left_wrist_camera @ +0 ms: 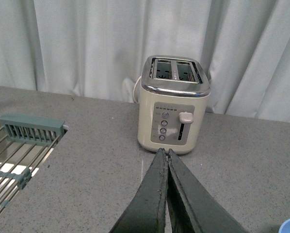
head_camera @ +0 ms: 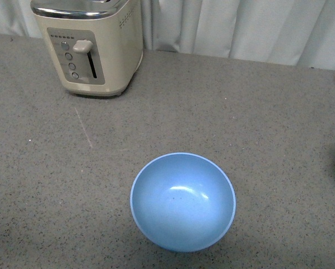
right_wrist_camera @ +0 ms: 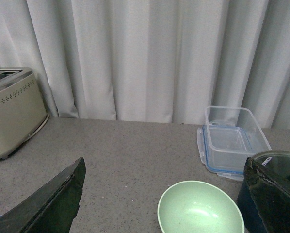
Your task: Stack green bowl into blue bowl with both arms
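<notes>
Green bowl (right_wrist_camera: 201,208) sits on the counter off to the right, just ahead of the right gripper (right_wrist_camera: 164,170), whose jaws are spread wide and empty. Blue bowl (head_camera: 182,202) is front and centre, well apart. Left gripper (left_wrist_camera: 167,151) is pinched closed on nothing, facing the toaster (left_wrist_camera: 174,102). I'd drop one right jaw inside the green rim and one outside, then clamp squarely so it doesn't tip.
</notes>
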Controlling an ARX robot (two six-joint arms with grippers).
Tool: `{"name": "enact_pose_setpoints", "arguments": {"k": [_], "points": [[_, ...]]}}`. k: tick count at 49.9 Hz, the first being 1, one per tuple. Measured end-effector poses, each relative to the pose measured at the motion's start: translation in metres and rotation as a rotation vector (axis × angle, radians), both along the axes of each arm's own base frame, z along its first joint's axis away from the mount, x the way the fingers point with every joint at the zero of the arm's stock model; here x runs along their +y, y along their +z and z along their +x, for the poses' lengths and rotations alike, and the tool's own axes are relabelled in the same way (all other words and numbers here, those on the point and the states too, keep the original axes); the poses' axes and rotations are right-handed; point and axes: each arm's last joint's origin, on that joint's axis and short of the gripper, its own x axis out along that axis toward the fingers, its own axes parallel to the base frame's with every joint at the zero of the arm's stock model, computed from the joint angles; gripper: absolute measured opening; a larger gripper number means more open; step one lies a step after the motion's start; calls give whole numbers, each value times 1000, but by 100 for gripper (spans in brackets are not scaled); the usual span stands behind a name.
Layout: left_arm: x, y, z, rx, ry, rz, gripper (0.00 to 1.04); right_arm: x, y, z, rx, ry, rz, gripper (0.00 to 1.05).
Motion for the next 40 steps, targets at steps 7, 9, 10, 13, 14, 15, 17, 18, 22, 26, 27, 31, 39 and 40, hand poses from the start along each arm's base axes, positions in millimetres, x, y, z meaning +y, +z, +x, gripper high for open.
{"name": "enact_pose_setpoints", "arguments": {"k": [7, 9, 10, 13, 14, 15, 17, 18, 22, 26, 27, 31, 39, 40], "points": [[0, 0, -3, -1, 0, 0, 4, 0, 0, 0, 0, 0, 0, 96], [0, 0, -4, -2, 0, 0, 4, 0, 0, 0, 0, 0, 0, 96], [0, 0, -4, -1, 0, 0, 4, 0, 0, 0, 0, 0, 0, 96], [0, 0, -6, -1, 0, 0, 4, 0, 0, 0, 0, 0, 0, 96], [0, 0, -6, -1, 0, 0, 4, 0, 0, 0, 0, 0, 0, 96], [0, 0, -7, -2, 0, 0, 4, 0, 0, 0, 0, 0, 0, 96], [0, 0, -8, -2, 0, 0, 4, 0, 0, 0, 0, 0, 0, 96], [0, 0, -8, -2, 0, 0, 4, 0, 0, 0, 0, 0, 0, 96], [0, 0, -10, -2, 0, 0, 4, 0, 0, 0, 0, 0, 0, 96], [0, 0, -12, -1, 0, 0, 4, 0, 0, 0, 0, 0, 0, 96], [0, -1, -13, 0, 0, 0, 4, 0, 0, 0, 0, 0, 0, 96], [0, -4, -22, 20, 0, 0, 4, 0, 0, 0, 0, -1, 0, 96], [0, -3, -23, 6, 0, 0, 4, 0, 0, 0, 0, 1, 0, 96], [0, -3, -23, 6, 0, 0, 4, 0, 0, 0, 0, 1, 0, 96]]}}
